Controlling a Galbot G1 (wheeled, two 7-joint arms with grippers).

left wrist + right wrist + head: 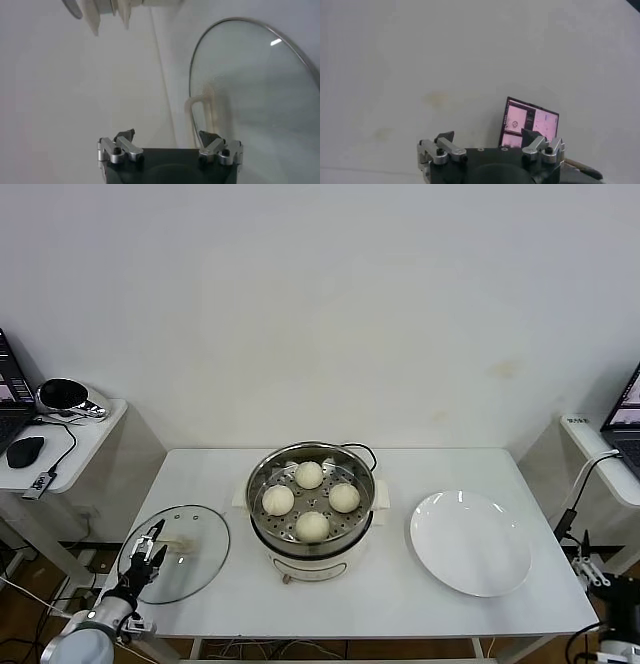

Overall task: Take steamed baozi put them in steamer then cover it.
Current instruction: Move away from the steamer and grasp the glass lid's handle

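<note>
Left pincer (150, 549): released, jaws spread wide; grasps nothing. In the head view it sits at the tabletop's near left corner, over the near-left rim of the cover, fingertips pointing toward the handle. Contact with the glass cannot be told.
Left pincer, wrist view (166, 137): both fingertips apart, the cover's rim passing between them; handle ahead of the tips.
Right pincer (487, 136): released, jaws wide apart, holding nothing; faces a wall and a lit screen (529, 123). Seen at the right edge of the head view.
Cover (190, 552): count 1; lying flat on the tabletop (400, 604), left of the steamer, apart from it. Cream handle (202, 105) at its centre.
Steamer (311, 539): count 1; mid-tabletop, uncovered, perforated tray visible.
Steamed baozi (309, 475): count 4; all inside the steamer on the tray, set in a diamond, none touching.
Plate (470, 543): count 1; white, right of the steamer, nothing on it.
</note>
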